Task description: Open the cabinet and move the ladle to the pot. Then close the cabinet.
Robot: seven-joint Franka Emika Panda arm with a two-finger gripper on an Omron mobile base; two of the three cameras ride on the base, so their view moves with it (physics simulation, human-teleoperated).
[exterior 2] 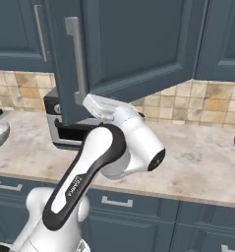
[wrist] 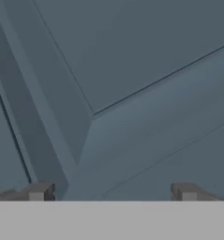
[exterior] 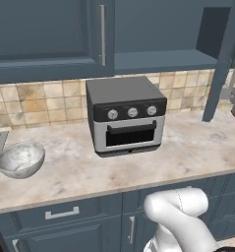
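The cabinet (exterior 2: 133,44) is hanging above the counter (exterior: 188,147), right door standing swung open; the gripper (wrist: 112,193), jaws spread apart, is facing its panel closely; a toaster oven (exterior: 126,115) and bowl (exterior: 20,159) are sitting beneath.

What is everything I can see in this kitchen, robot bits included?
cabinet: one, dark slate-blue, on the wall above the counter; right door swung open, left door shut.
door handles: two, silver vertical bars, one on each door.
toaster oven: one, grey and black, on the counter against the tiles.
bowl: one, pale grey, at the counter's left.
counter: one, beige marble.
backsplash tiles: tan, behind the counter.
drawer fronts: blue, below the counter.
arm: one, white with dark joints, reaching up to the open door.
claw: one, dark tips apart, close to the door panel.
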